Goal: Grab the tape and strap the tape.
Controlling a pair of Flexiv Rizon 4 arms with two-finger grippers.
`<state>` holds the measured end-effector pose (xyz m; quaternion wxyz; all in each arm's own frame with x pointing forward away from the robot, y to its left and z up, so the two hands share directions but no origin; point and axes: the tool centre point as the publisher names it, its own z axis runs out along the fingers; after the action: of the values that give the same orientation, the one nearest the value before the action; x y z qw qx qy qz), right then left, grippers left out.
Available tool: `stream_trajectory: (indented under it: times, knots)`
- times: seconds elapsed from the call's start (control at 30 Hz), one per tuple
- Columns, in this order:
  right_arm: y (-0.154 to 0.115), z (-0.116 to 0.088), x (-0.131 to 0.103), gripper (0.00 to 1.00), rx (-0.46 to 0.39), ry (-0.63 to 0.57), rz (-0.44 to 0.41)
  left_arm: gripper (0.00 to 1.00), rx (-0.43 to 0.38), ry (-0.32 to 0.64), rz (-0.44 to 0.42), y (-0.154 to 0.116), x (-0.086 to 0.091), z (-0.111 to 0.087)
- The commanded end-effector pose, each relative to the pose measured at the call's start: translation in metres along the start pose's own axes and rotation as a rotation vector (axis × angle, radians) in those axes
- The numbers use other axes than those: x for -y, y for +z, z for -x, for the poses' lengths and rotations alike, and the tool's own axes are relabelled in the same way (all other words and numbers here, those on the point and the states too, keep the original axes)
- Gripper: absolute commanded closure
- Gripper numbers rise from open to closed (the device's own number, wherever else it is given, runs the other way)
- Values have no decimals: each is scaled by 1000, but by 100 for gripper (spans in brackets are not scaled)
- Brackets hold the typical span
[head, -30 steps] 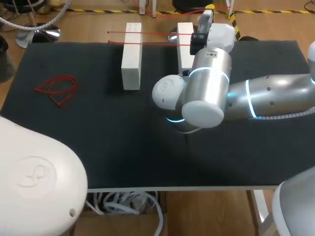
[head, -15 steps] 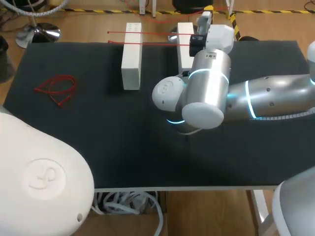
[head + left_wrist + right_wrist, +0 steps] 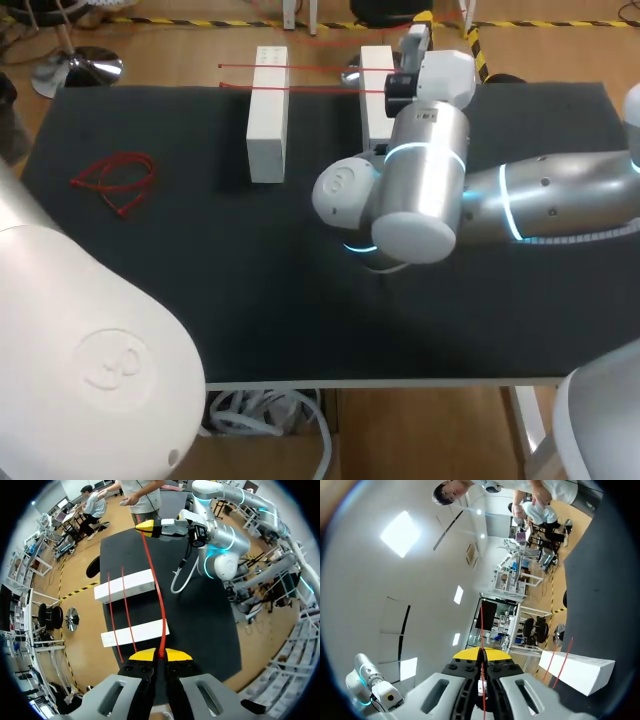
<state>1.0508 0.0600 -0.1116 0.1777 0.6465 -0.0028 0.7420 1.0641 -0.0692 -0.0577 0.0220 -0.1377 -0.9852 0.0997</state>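
at 12 o'clock over the surface, the right fingers (image 3: 467,656) stay pinched on the tape (image 3: 155,580) by the blocks (image 3: 267,120). at 7 o'clock the left arm (image 3: 90,350) has swung nearer, the left fingers (image 3: 144,655) clamped on its other end, so it looks taut enough for strapping.

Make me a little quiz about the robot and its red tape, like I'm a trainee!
1. True or false: the left pincer is shut on a tape.
2. How many white blocks stand on the table?
3. Where does the loose red bundle lie?
A. on top of a block
B. on the table, left of the blocks
C. between the blocks

Key: 1 true; 2 two; 3 B.
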Motion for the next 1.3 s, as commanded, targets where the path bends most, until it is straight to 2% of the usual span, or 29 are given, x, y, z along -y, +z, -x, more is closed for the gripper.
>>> stream_trajectory:
  times: [0.03,0.43,0.53,0.57,0.6,0.67,0.7,0.77,0.8,0.9,1.03,1.07,1.13,1.17,1.3]
  knots:
    - [3,-1,0,100,-6,-50,-8,100,-25,-3,8,0,1,2]
    - [6,-3,3,100,-43,-107,-20,100,-32,-44,17,7,-6,-3]
    - [7,-3,2,100,-37,-133,-19,100,-35,-48,17,8,-6,-4]
    - [8,-2,2,100,-13,-186,-26,100,-37,-51,19,8,-6,-4]
    - [9,-2,2,100,-11,-172,-20,100,-38,-52,24,8,-6,-5]
    - [10,-3,2,100,16,-247,-36,100,-40,-52,26,8,-6,-4]
    - [10,-2,3,100,23,-222,-42,100,-40,-52,26,8,-6,-4]
    - [11,-2,4,100,67,-320,-53,100,-40,-52,26,8,-6,-4]
    - [12,-3,3,100,44,-323,-53,100,-40,-52,26,8,-6,-4]
    - [13,-2,3,100,62,-486,-87,100,-40,-52,26,8,-6,-4]
    - [11,4,2,100,123,-624,-134,100,-40,-52,26,8,-6,-4]
    - [9,5,4,100,112,-664,-157,100,-40,-52,26,8,-6,-4]
    - [9,6,2,100,113,-737,-149,100,-40,-52,26,8,-6,-4]
    - [9,6,1,100,108,-772,-187,100,-40,-52,26,8,-6,-4]
    - [11,7,-1,100,47,-877,-210,100,-40,-52,26,8,-6,-4]
